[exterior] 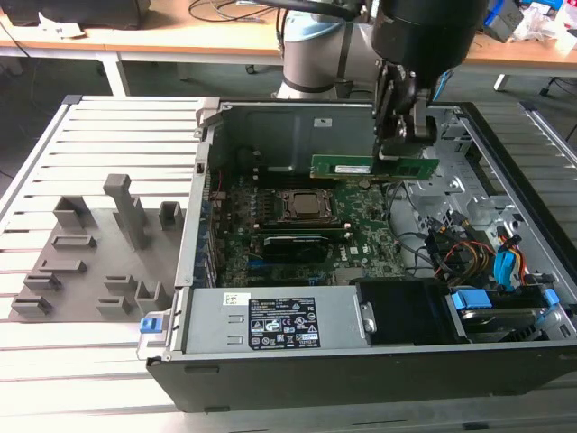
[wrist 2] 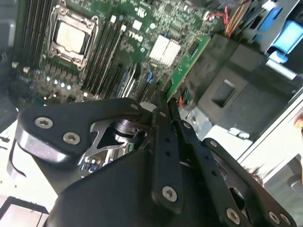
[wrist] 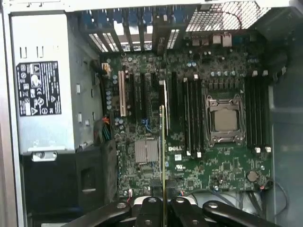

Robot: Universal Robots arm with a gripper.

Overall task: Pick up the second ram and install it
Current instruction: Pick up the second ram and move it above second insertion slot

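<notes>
Nearest to you in the first wrist view, your claw (wrist: 164, 203) is clenched on the second ram (wrist: 163, 142), which shows edge-on there as a thin green line reaching out from the grip. In the exterior view you hold the stick off-centre, nearer one end, so most of its length runs toward the exterior view's left. It hangs in the air inside the case (exterior: 185, 262), above the motherboard (exterior: 361, 221) and toward the case's back wall. By my reading it is not seated in anything. Your move turns on alignment. The stick's long axis lies parallel to the memory slots (wrist: 189, 113), and its edge sits just beside the slot bank that flanks the CPU socket (wrist: 225, 118), on the side away from the socket. I cannot tell which slot lies under it. Farther off, the power supply (exterior: 279, 320) lies along the case's opposite edge, and grey fixture blocks (exterior: 126, 216) stand on the counter (exterior: 90, 126) beside the case.
</notes>
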